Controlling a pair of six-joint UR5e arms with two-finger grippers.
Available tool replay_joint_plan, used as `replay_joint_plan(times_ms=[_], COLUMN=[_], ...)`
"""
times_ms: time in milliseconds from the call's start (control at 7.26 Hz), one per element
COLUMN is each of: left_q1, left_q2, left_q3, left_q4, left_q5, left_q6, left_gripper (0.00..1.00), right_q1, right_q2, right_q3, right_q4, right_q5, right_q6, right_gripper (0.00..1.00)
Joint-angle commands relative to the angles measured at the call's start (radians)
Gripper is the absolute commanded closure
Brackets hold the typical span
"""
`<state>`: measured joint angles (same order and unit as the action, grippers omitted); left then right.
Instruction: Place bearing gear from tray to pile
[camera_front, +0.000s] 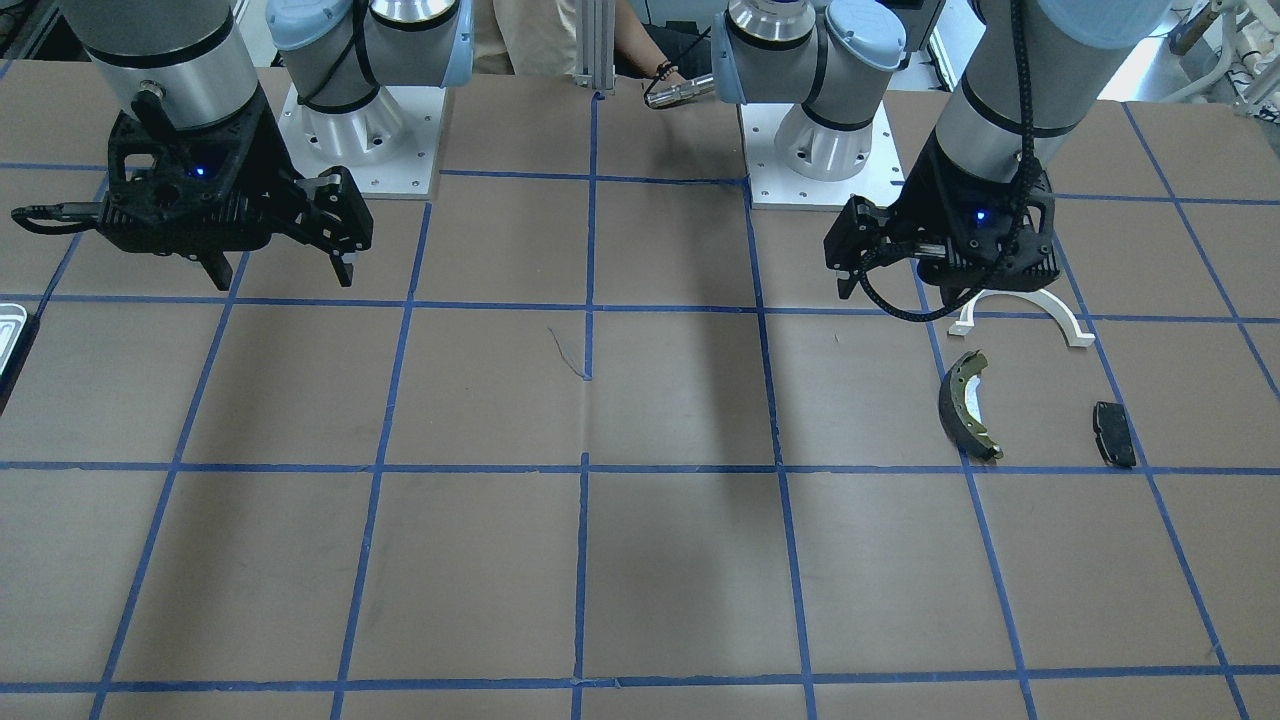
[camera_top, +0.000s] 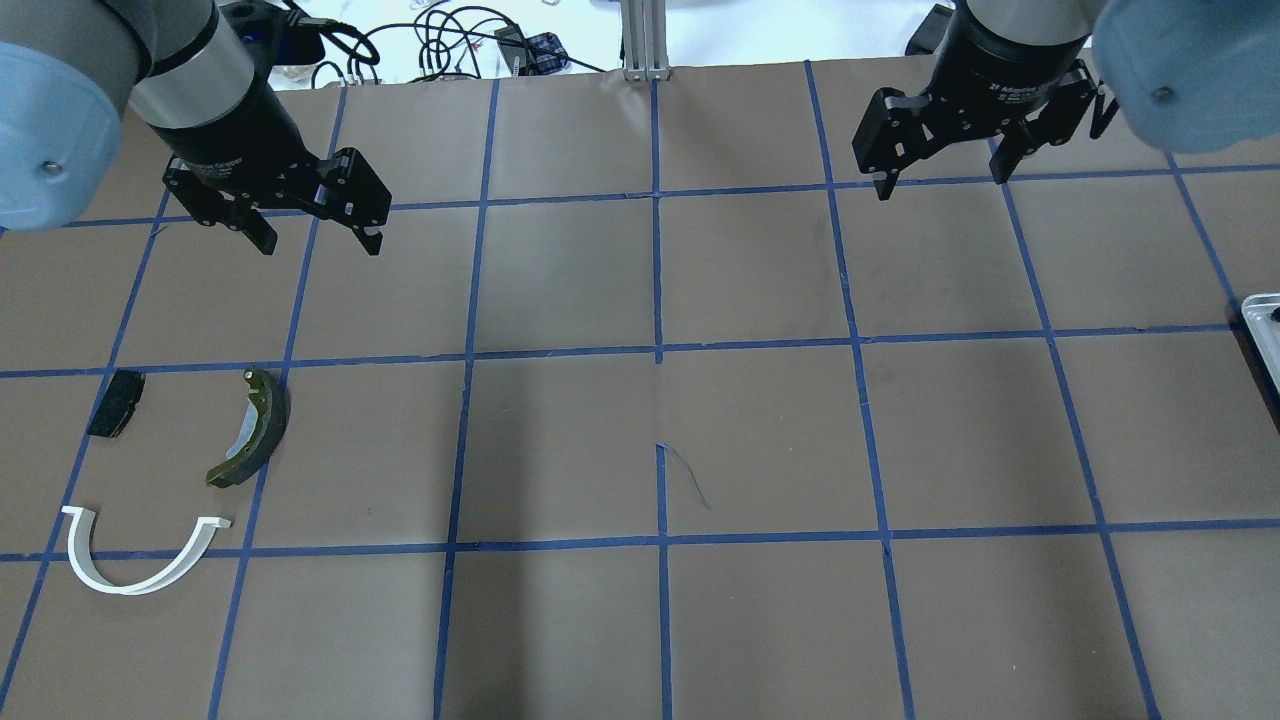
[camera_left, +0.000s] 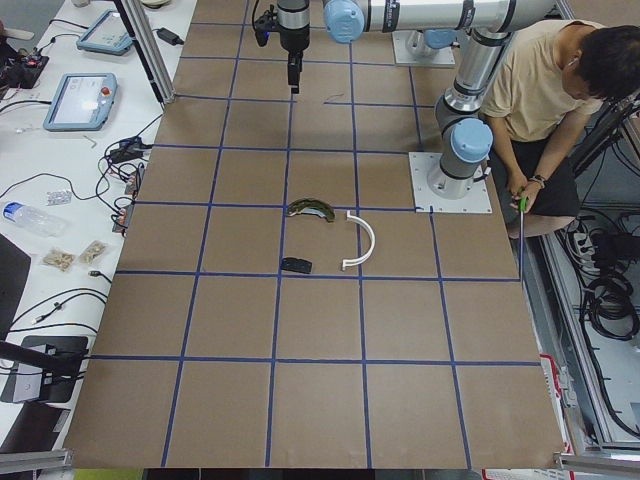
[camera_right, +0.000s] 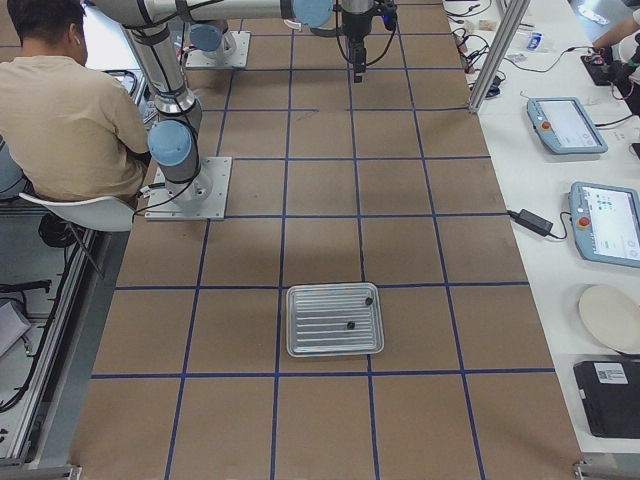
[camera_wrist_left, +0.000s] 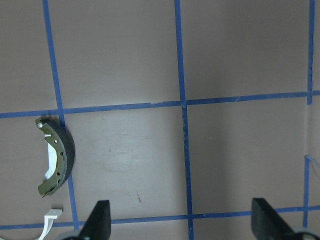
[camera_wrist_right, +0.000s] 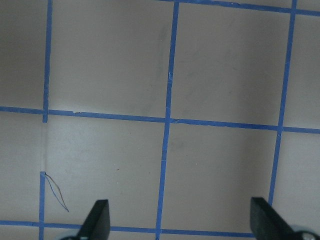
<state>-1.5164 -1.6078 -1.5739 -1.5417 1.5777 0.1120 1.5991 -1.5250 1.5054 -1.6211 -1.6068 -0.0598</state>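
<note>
The left gripper (camera_top: 320, 240) hangs above the table with its fingers spread and nothing between them. The pile lies off to its outer side: a black pad (camera_top: 115, 403), a brake shoe (camera_top: 255, 430) and a white arch (camera_top: 120, 589), each apart from the others. The right gripper (camera_top: 940, 182) is also spread and empty. The tray (camera_right: 310, 320) sits well off to its outer side, with two small dark pieces (camera_right: 368, 299) on it. Which one is the bearing gear is too small to tell. It is probably hard metal, dense for its size and smooth, so it may skid on the shiny tray; a pinch across its outer rim looks safest. The brown table cover (camera_top: 760, 440), taped in blue squares, is flat. A person (camera_right: 70, 110) sits behind the bases.
</note>
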Motion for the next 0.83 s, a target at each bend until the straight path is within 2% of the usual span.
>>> replay_joint_plan(times_ms=[0,276,413,689], left_q1=[-0.001,0.001,0.001,0.001], left_q2=[0.008,0.015,0.014,0.018], left_q3=[-0.001,-0.021,-0.024,-0.026], left_q4=[-0.001,0.009,0.012,0.009], left_q5=[-0.001,0.001,0.001,0.002], left_q6=[0.005,0.006,0.006,0.008], left_gripper=[0.00,0.00,0.00,0.00], right_q1=[-0.001,-0.028,-0.121,-0.385], right_q2=[-0.003,0.000,0.003,0.031], right_q3=[0.009,0.004,0.004,0.016], right_q4=[0.021,0.040,0.046,0.055], right_q5=[0.013,0.002,-0.002,0.002], right_q6=[0.000,-0.021,-0.078,-0.168], right_gripper=[0.00,0.00,0.00,0.00])
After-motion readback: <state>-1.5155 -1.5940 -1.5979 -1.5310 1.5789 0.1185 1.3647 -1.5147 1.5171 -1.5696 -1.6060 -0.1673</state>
